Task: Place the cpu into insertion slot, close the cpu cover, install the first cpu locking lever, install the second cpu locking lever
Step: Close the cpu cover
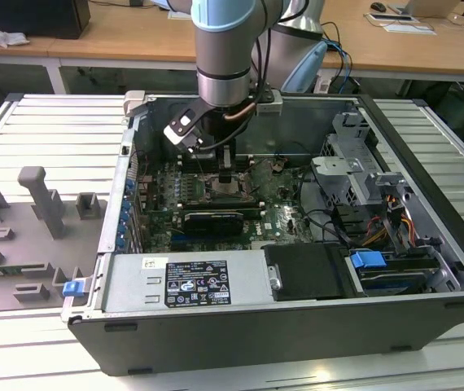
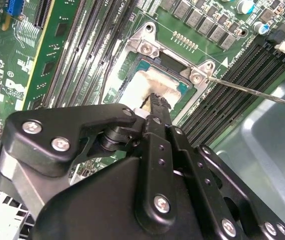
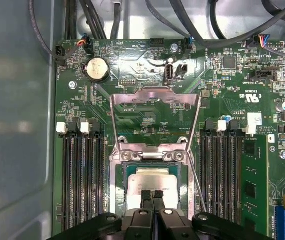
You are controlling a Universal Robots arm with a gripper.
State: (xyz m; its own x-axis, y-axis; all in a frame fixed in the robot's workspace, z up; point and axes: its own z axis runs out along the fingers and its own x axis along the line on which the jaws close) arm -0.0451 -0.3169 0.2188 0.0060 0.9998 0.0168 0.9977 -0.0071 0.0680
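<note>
Exterior view: my tool point(image 1: 225, 173) hangs low inside the open grey computer case point(image 1: 297, 326) on the ribbed table point(image 1: 53, 130), directly over the square silver-rimmed insertion slot point(image 1: 240, 194). First wrist view: the small square cpu with its pale silvery-beige top point(image 3: 155, 180) already sits in that slot. The thin silver cpu cover frame point(image 3: 155, 94) lies flipped back from it, unclosed. Second wrist view: the tool's fingers are pressed together, gripping nothing, tips at the cpu. One thin lever rod point(image 2: 247, 91) juts free beside the slot, so I judge both levers undone.

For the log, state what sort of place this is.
Likely a robotics lab or workshop: an open computer case lies on a slatted table, a robot arm reaches into it, and wooden desks stand behind.
</note>
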